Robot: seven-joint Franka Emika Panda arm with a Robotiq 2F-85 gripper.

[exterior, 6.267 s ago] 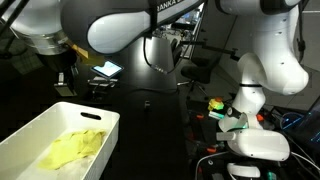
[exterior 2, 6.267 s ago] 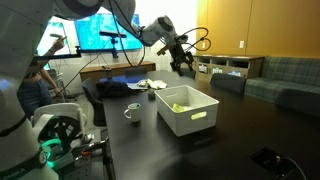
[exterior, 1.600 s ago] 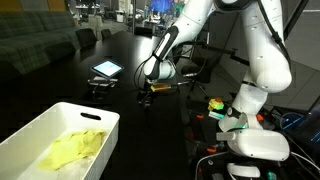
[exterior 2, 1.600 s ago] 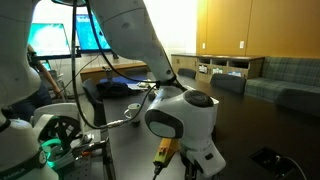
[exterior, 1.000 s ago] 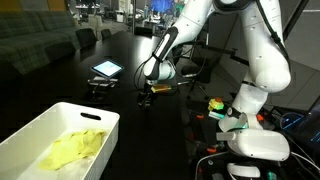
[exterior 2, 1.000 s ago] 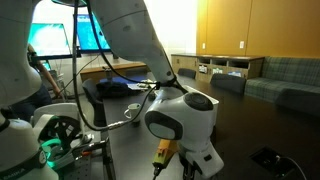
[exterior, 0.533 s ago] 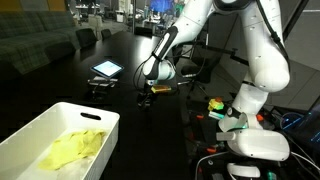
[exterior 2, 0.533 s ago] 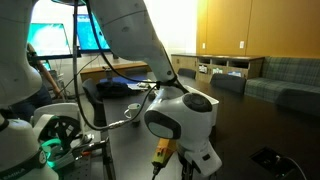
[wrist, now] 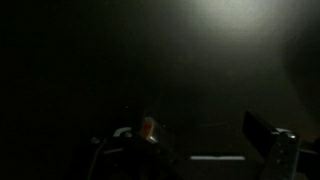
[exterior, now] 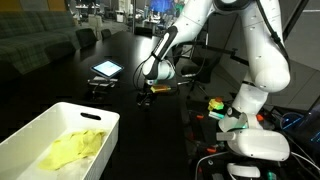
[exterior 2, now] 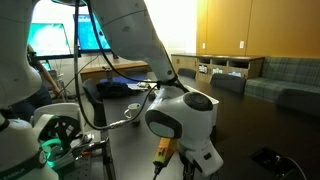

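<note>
Since the earliest frames the arm has swung away from the white bin (exterior: 90,108) and come down over the near part of the dark table (exterior: 130,125). In an exterior view the gripper (exterior: 146,94) hangs just above a small dark object (exterior: 146,101), claw spread and well apart from the bin, and the object is too dim to tell its long axis or heading. In an exterior view the arm's bulky white joint (exterior 2: 180,118) hides most of the bin, but the gripper's fingers show below it, and the wrist view is almost black, showing only the open fingers, a pale strip, a patch of glare and an orange speck (wrist: 148,127).
</note>
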